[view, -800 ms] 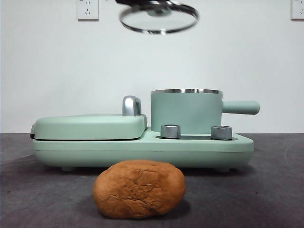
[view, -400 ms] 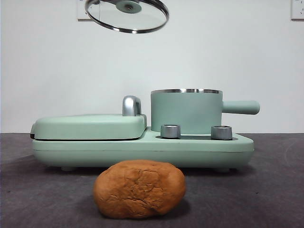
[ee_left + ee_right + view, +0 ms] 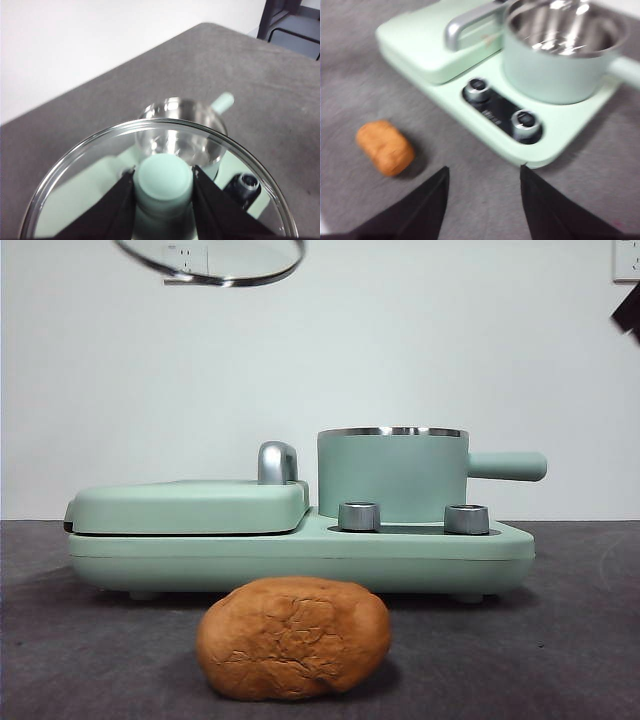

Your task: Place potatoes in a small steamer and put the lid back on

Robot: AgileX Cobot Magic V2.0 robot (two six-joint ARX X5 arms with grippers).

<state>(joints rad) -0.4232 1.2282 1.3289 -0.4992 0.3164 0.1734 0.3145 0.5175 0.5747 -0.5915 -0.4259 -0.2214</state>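
The orange-brown potato (image 3: pixel 293 638) lies on the dark table in front of the appliance; it also shows in the right wrist view (image 3: pixel 385 147). The mint-green steamer pot (image 3: pixel 392 472) stands open and empty on the base; its steel inside shows in the right wrist view (image 3: pixel 559 30). My left gripper (image 3: pixel 164 176) is shut on the mint knob (image 3: pixel 165 176) of the glass lid (image 3: pixel 210 262), held high at the upper left, above the griddle side. My right gripper (image 3: pixel 482 172) is open and empty, above the table in front of the base; a black tip (image 3: pixel 628 312) shows at the right edge.
The mint-green appliance base (image 3: pixel 300 552) carries a flat griddle cover (image 3: pixel 190 506) with a steel handle (image 3: pixel 277 462) and two steel dials (image 3: pixel 359 516). The pot's side handle (image 3: pixel 508 466) sticks out to the right. Wall sockets sit high on the white wall.
The left gripper has carried the lid to the left, away from above the pot. A black tip has come into view at the upper right edge.
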